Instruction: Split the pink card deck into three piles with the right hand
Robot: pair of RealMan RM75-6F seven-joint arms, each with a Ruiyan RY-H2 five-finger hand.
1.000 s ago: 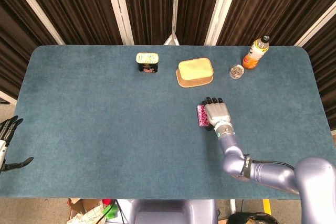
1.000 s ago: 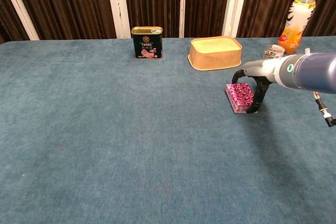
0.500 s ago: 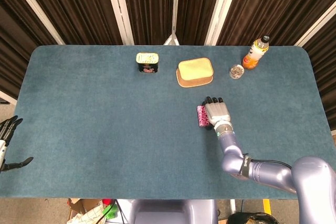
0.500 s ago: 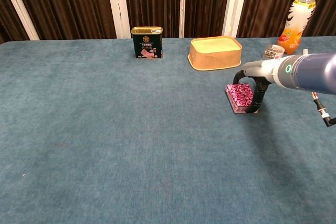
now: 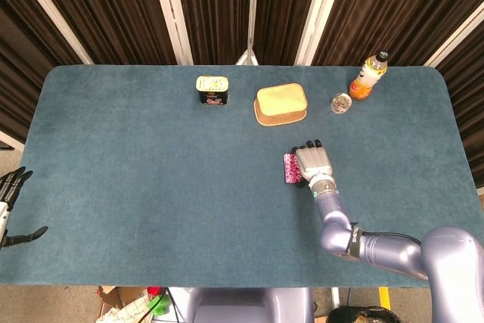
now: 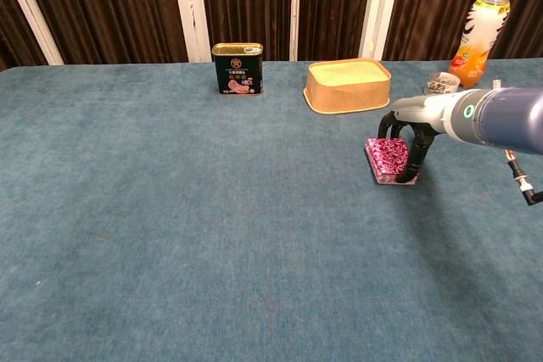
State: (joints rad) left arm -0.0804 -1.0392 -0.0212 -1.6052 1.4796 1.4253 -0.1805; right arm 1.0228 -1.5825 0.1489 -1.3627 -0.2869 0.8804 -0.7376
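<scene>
The pink card deck (image 5: 290,169) lies flat on the blue table, right of centre. In the chest view the deck (image 6: 386,158) shows its patterned top and stacked edge. My right hand (image 5: 314,163) arches over the deck's right side. Seen from the chest, the right hand (image 6: 411,125) has its dark fingers (image 6: 414,158) pressed on the far end and its thumb on the near end, gripping the stack. My left hand (image 5: 11,206) hangs off the table's left edge, fingers apart, holding nothing.
A dark tin can (image 5: 212,89) and a yellow oval tub (image 5: 281,103) stand behind the deck. An orange drink bottle (image 5: 368,76) and a small glass jar (image 5: 341,103) sit at the back right.
The right hand's fingers have drawn in against the two ends of the deck. The deck has hardly shifted. The left hand is still.
</scene>
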